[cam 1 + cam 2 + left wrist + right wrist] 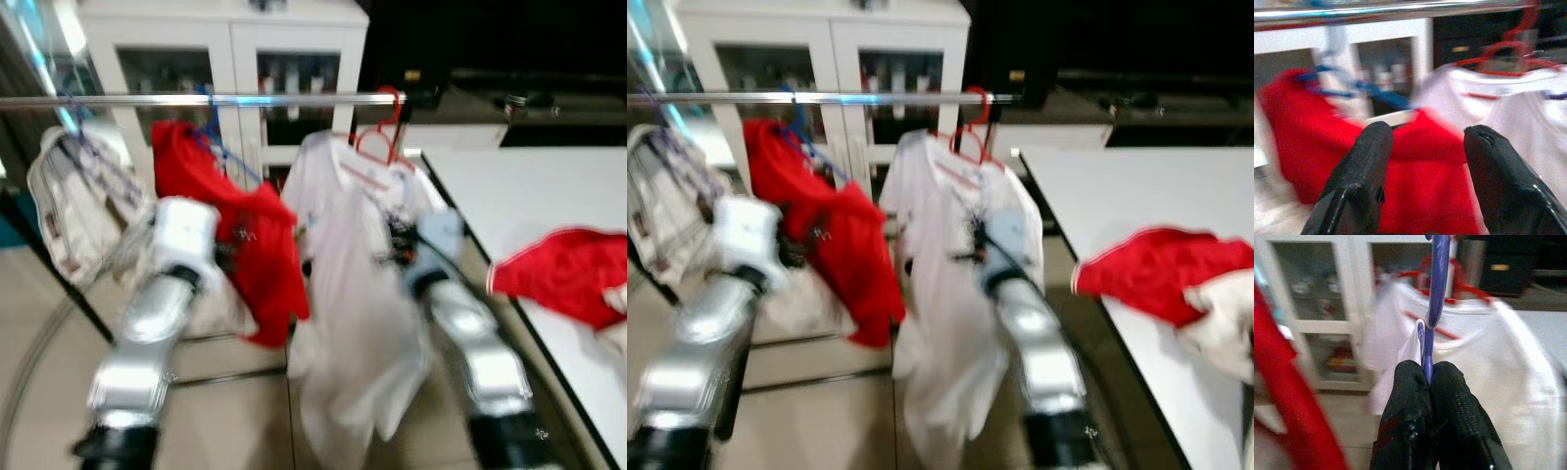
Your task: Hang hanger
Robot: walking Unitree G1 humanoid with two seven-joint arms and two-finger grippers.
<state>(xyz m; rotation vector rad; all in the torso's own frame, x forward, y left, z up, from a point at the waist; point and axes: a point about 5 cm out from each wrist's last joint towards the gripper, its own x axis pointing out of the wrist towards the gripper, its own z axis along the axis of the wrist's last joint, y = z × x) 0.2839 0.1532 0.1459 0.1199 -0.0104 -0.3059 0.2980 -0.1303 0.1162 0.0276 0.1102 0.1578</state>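
Right gripper [1427, 377] is pinching a purple hanger [1437, 284] between its two black fingers, which are pressed tight against the plastic with a fold of white cloth [1411, 345] caught beside it; in the right wrist view the hanger is rising straight up from the fingertips toward the top edge of the frame. Left gripper [1425, 147] is sitting with its two fingers spread wide apart and nothing between them, pointing at a red garment [1415, 186] in the lower middle of the left wrist view. From the head camera, one chrome rail [196, 99] is running across the upper left of the frame, and three garments are hanging from it: a pale patterned one [83, 211] at far left, the red one on a blue hanger [220, 147] in the middle, and a white shirt [353, 294] on a red hanger [377, 147] toward the centre. Two silver arms are reaching up from the bottom edge, one on each side of the red garment and white shirt. One white table [529, 191] is filling the right side, carrying one more red garment with white trim [558, 274]. One white glass-door cabinet [220, 39] is standing behind the rail. Both head views are blurred, so the purple hanger cannot be made out there, while the right wrist view is showing it clearly.
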